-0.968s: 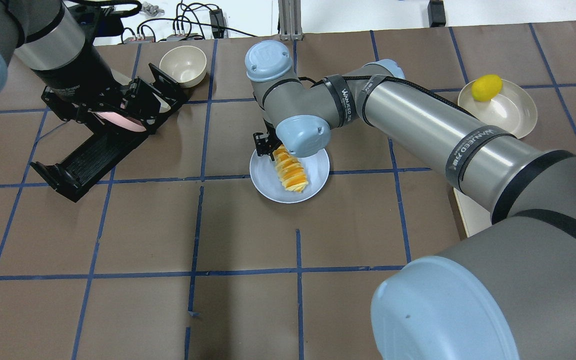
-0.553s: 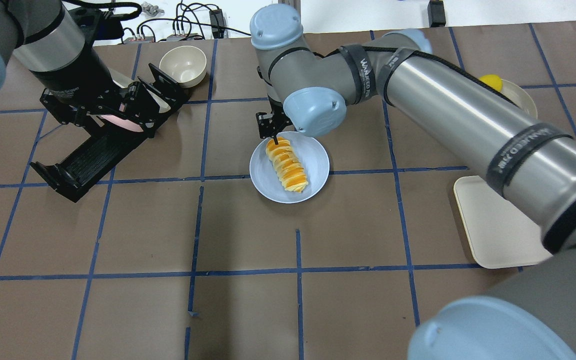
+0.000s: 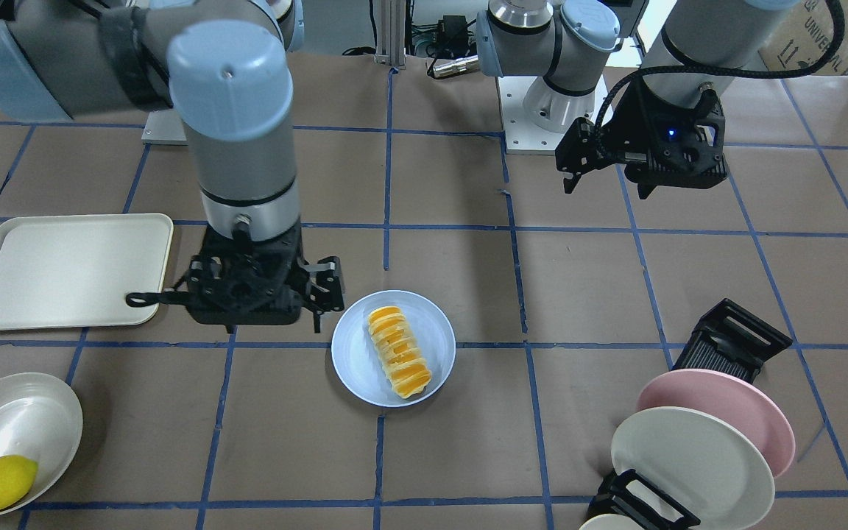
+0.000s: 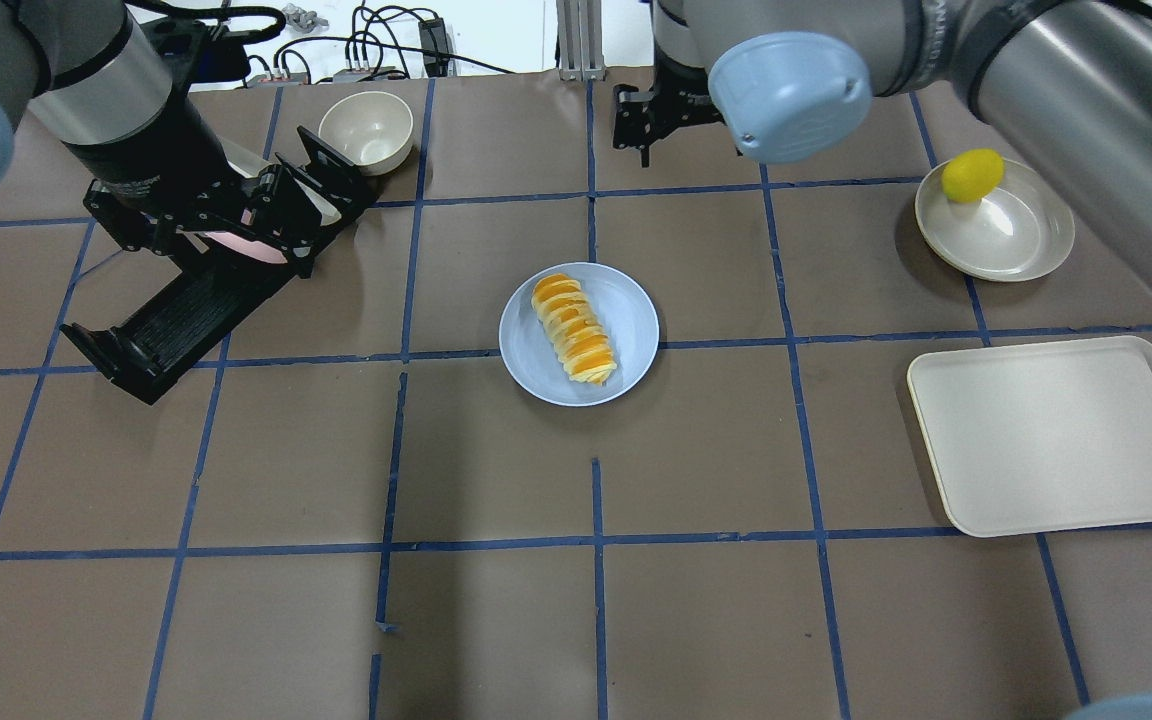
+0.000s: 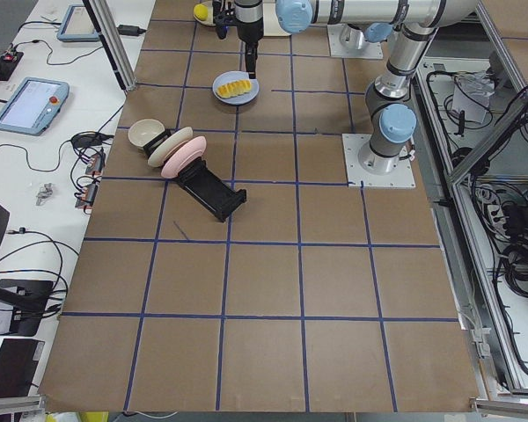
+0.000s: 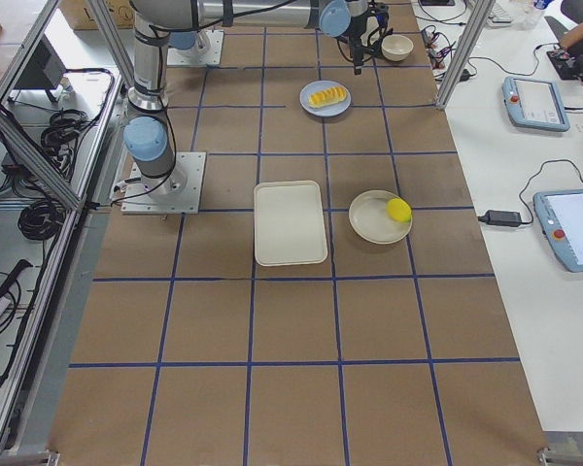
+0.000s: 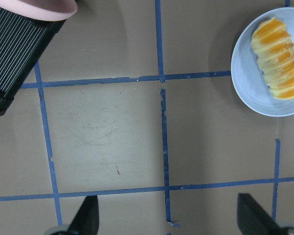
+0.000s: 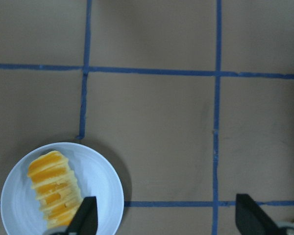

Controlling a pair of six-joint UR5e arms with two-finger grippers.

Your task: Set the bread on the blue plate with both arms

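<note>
I see the bread [image 4: 574, 329] lying diagonally across the blue plate [image 4: 636, 310] at mid-frame. My right claw [image 4: 641, 125], released and empty, hangs nearer at upper centre. The left claw [image 3: 606, 168] is likewise released.

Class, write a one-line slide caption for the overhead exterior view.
Bread rests on the blue plate; right gripper hovers beyond it, empty.

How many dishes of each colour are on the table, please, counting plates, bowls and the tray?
Blue: 1, the blue plate under the bread.
Pink: 1, the pink plate in the rack.
Cream-white: 4, the white plate, bowl, dish holding the lemon, tray.
Total: 6
</note>
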